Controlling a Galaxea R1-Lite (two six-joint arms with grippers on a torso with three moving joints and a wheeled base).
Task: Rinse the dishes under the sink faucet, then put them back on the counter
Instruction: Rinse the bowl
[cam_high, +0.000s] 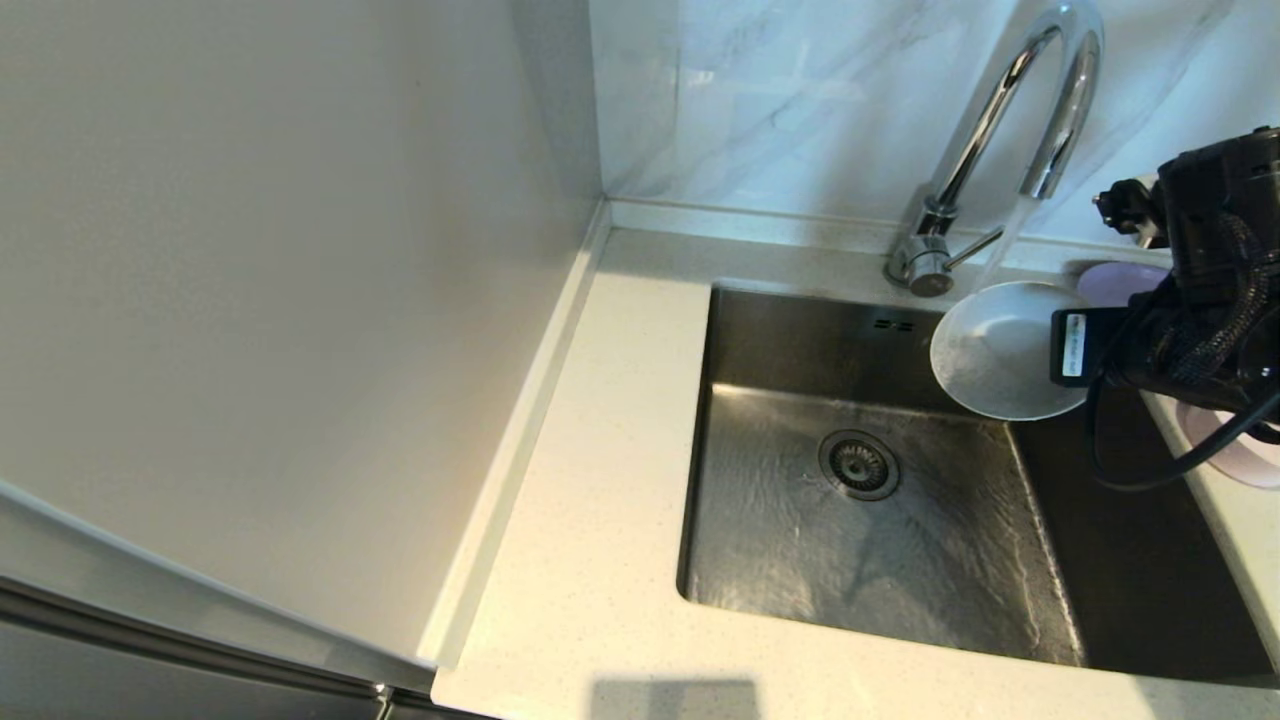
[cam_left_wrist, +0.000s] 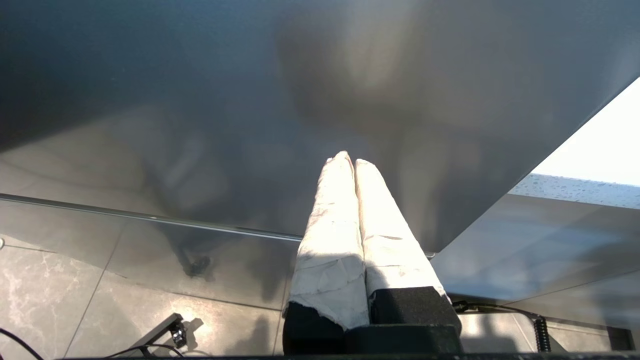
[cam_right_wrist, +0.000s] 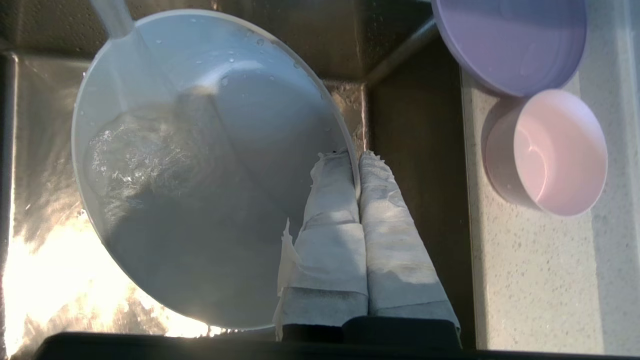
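Over the right rear of the sink, the pale grey-white bowl is tilted under water running from the chrome faucet. My right gripper is shut on the bowl's rim, one finger inside and one outside. Water swirls in the bowl and runs across the sink floor to the drain strainer. The lilac plate and pale pink bowl stand on the counter right of the sink. My left gripper hangs parked above counter level, shut on nothing.
The faucet's thin lever points right, towards the held bowl. A tall white panel walls off the counter's left side. Off-white counter runs along the sink's left and front. My right wrist partly covers the lilac plate.
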